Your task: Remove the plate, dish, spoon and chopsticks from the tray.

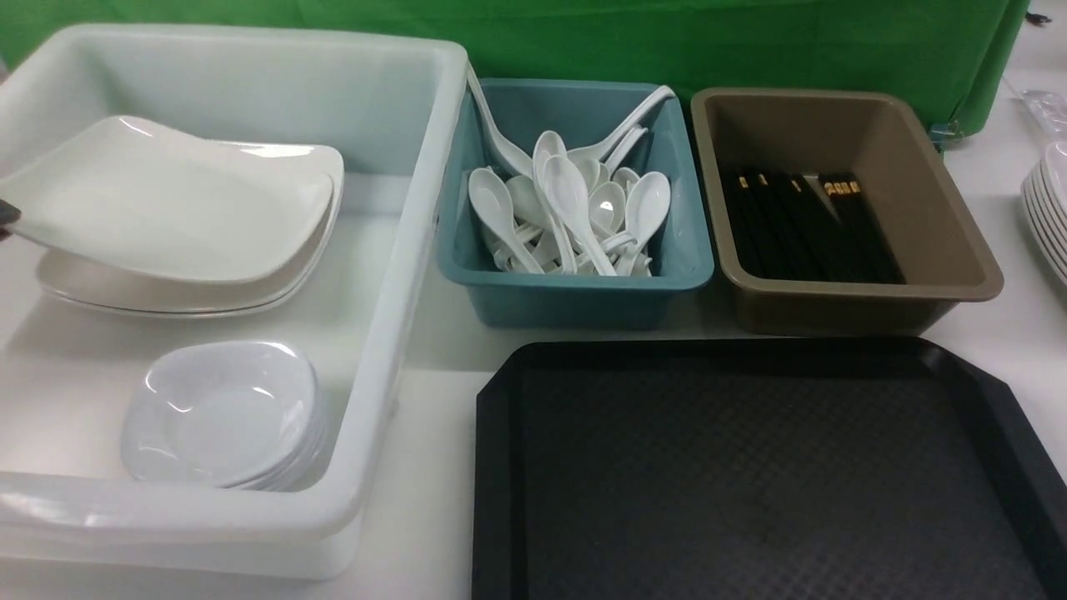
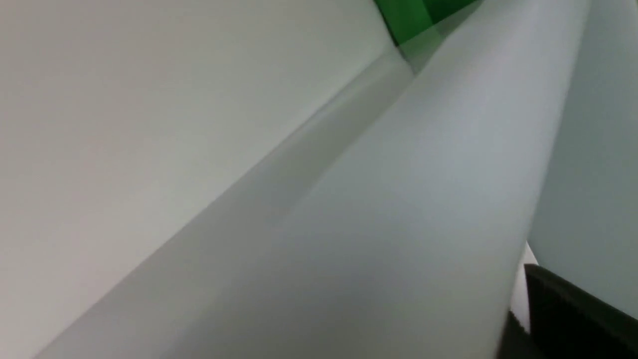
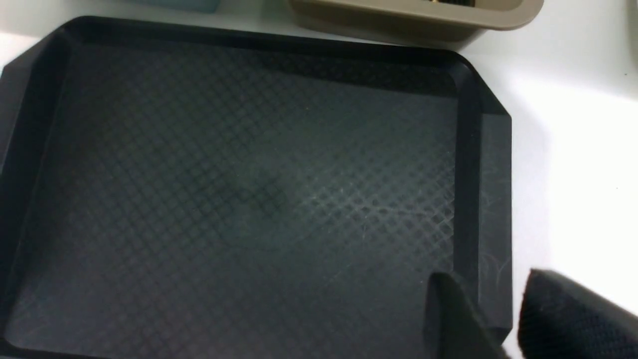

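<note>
Front view gives me the white tub point(image 1: 392, 275) as my landmark, the biggest thing on the table. Inside it, toward its far left side, the plate point(image 1: 167, 196) sits tilted on a stack of like plates point(image 1: 179, 296), its left edge raised where a dark tip of my left gripper point(image 1: 7, 218) meets it at the frame edge. I cannot tell whether those jaws are clamped or parted; the left wrist view is filled with blurred white surface and only a dark finger point(image 2: 573, 314) in one corner. The plate is glossy white, squarish, with rounded corners and a shallow rim.

Right of the tub and nearer me lies the tray point(image 1: 750, 467), black, textured, with nothing on it. My right gripper point(image 3: 498, 319) hangs over the tray's rim point(image 3: 491, 199), jaws apart, holding nothing.

Beyond the tray stands the brown bin point(image 1: 842, 208) with black chopsticks point(image 1: 804, 225) lying flat in it. Between that bin and the tub is a teal bin point(image 1: 575, 208) heaped with white spoons point(image 1: 567, 212). In the tub's near corner is a stack of small dishes point(image 1: 221, 417).
</note>
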Motion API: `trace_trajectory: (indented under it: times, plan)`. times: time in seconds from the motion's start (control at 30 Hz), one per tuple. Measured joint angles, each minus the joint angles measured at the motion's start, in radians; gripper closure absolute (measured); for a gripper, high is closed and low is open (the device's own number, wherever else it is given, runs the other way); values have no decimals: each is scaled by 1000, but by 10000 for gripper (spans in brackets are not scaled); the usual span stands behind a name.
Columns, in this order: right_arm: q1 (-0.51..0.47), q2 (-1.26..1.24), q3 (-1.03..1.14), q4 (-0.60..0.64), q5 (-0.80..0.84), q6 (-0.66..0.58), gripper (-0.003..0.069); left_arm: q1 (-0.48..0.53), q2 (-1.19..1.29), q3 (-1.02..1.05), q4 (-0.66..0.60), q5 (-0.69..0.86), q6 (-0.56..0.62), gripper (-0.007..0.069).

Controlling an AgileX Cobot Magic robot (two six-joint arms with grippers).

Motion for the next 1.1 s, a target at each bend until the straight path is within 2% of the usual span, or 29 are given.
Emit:
trace_trajectory:
  times: [0.03, 0.07, 0.1, 0.27, 0.4, 0.5, 0.57, 0.63, 0.7, 0.8, 0.9, 1.0, 1.1]
  plan:
    - [0, 0, 0, 0, 0, 3, 419, 0, 2, 0, 0, 1, 3, 501]
    - [0, 0, 0, 0, 0, 6, 419, 0, 4, 0, 2, 3, 8, 449]
    - [0, 0, 0, 0, 0, 7, 419, 0, 5, 0, 4, 3, 9, 440]
    - [0, 0, 0, 0, 0, 25, 419, 0, 4, 0, 74, 3, 9, 189]
    - [0, 0, 0, 0, 2, 34, 419, 0, -12, -8, 152, 11, 9, 58]
    - [0, 0, 0, 0, 5, 34, 419, 1, -51, -37, 210, 9, -3, 34]
    - [0, 0, 0, 0, 7, 34, 419, 2, -85, -63, 247, 6, -16, 52]
    - [0, 0, 0, 0, 6, 34, 419, 3, -110, -92, 269, 47, -30, 106]
    - [0, 0, 0, 0, -15, 32, 419, 1, -135, -125, 288, 144, -33, 202]
    - [0, -9, 0, 0, -91, 26, 423, -45, -191, -191, 354, 302, -34, 442]
    - [0, -34, 0, 0, -174, 6, 466, -120, -251, -226, 383, 376, -34, 573]
    - [0, -93, 1, 0, -254, -30, 571, -212, -325, -238, 395, 391, -25, 608]
    - [0, -165, 7, 0, -343, -60, 621, -349, -402, -240, 438, 392, -22, 620]
